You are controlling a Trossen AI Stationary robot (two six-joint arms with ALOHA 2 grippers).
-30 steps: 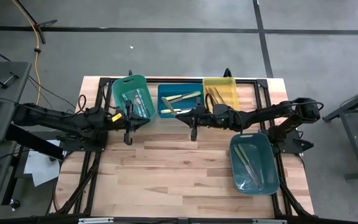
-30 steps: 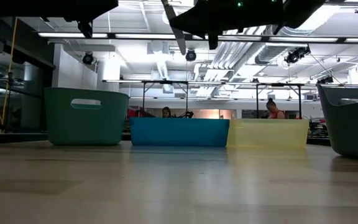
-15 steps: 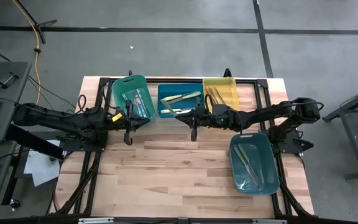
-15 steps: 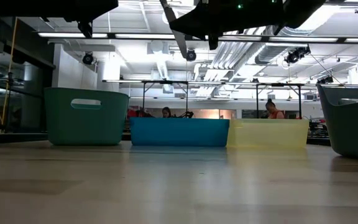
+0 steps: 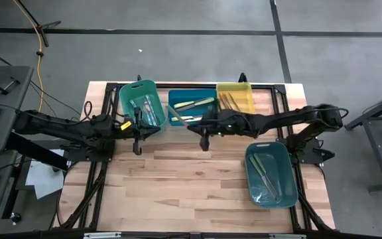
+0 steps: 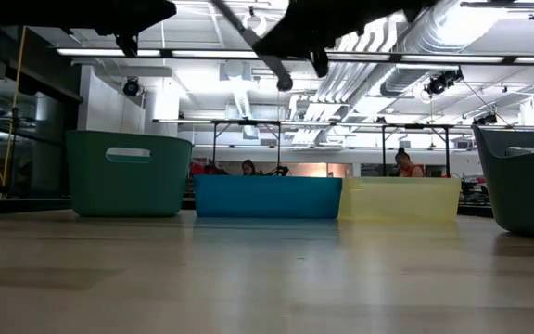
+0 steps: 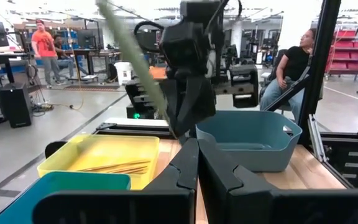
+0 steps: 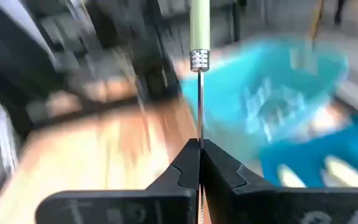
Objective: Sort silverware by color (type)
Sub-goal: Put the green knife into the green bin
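Observation:
My right gripper [image 5: 203, 137] hangs above the table by the near edge of the blue bin [image 5: 178, 99], shut on a utensil with a pale green handle [image 8: 199, 25]. That handle also shows in the left wrist view [image 7: 132, 56], slanting up. Other silverware lies in the green bin [image 5: 130, 93], the blue bin, the yellow bin [image 5: 244, 89] and the teal bin [image 5: 280, 159]. My left gripper [image 5: 136, 139] waits shut and holding nothing beside the green bin. My right gripper pinches the utensil's thin metal shaft [image 8: 199, 118] between its two fingers, short of the ferrule [image 8: 199, 60]. The fingers come nearly level from the table's right, and the utensil runs on along them, handle foremost. It is lifted clear of the table and bins.
Three bins stand in a row along the far edge, and the teal bin sits at the near right. Bare wooden tabletop [image 5: 178, 179] lies in the middle and near left. People [image 7: 42, 43] sit and stand in the room beyond.
My right gripper has tipped downward and rolled a little, staying shut. The held utensil's handle has swung farther over toward the table's left, still clear of the table.

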